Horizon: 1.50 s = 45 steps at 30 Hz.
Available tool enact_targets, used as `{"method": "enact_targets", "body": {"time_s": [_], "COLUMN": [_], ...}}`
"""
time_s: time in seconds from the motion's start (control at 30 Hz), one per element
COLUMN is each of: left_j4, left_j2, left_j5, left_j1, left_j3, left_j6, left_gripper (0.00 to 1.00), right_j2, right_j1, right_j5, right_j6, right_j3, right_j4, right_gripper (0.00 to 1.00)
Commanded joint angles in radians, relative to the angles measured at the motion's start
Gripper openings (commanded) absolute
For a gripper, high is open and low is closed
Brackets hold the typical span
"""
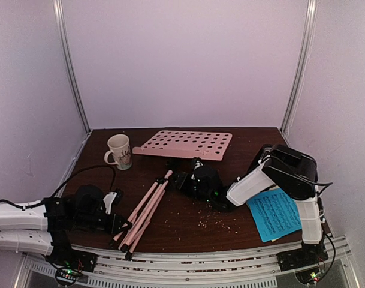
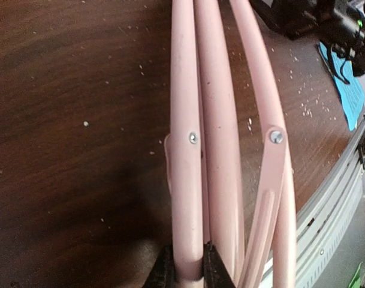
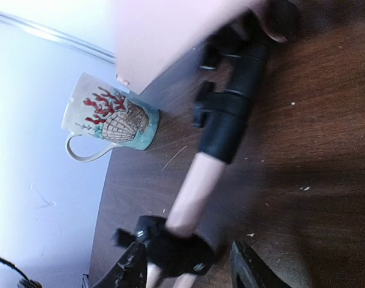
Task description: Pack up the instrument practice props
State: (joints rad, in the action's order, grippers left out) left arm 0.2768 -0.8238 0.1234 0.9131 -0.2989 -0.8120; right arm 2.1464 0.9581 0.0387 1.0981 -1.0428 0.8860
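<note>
I'm looking into a robot lab cell: plain white panel walls (image 1: 182,60) framed by aluminium posts (image 1: 72,72) box in a dark wooden bench (image 1: 182,225), with slotted metal rails (image 1: 200,264) along its near edge

Right arm (image 1: 272,171) hides part of the blue sheet-music page (image 1: 279,217)

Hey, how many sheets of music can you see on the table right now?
1. A blue page lies at the right, partly under the right arm; others may be hidden beneath it.
</note>
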Motion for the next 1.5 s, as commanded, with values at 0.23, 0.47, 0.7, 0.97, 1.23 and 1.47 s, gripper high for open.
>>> {"method": "enact_targets", "body": {"time_s": [0.23, 0.47, 0.7, 0.97, 1.23, 1.47], "left_j4": [-0.335, -0.396, -0.457, -0.223, 0.05, 0.135], "left_j2": [-0.01, -0.079, -0.135, -0.142, -0.315, -0.459], "left_j5": [-0.03, 0.032, 0.112, 0.019, -0.132, -0.183], "left_j1": [-0.002, -0.001, -0.002, 0.0, 0.103, 0.169], "left_j3": [-0.02, -0.026, -0.049, -0.174, -0.378, -0.477], "left_j6": [0.012, 0.018, 0.032, 0.096, 0.086, 0.084], "left_gripper": [0.0, 0.01, 0.37, 0.92, 0.98, 0.98], "right_j2": [-0.123, -0.259, -0.426, -0.629, -0.819, -0.993], "right_j1": [0.04, 0.042, 0.05, 0.049, 0.048, 0.044], "right_j5": [-0.015, 0.012, 0.05, 0.146, 0.316, 0.427], "right_j6": [-0.088, -0.135, -0.2, -0.281, -0.352, -0.34], "right_j3": [0.141, 0.255, 0.351, 0.422, 0.402, 0.49], "right_j4": [0.097, 0.065, 0.003, -0.154, -0.475, -0.544], "right_gripper": [0.65, 0.72, 0.76, 0.83, 0.89, 0.94]}}
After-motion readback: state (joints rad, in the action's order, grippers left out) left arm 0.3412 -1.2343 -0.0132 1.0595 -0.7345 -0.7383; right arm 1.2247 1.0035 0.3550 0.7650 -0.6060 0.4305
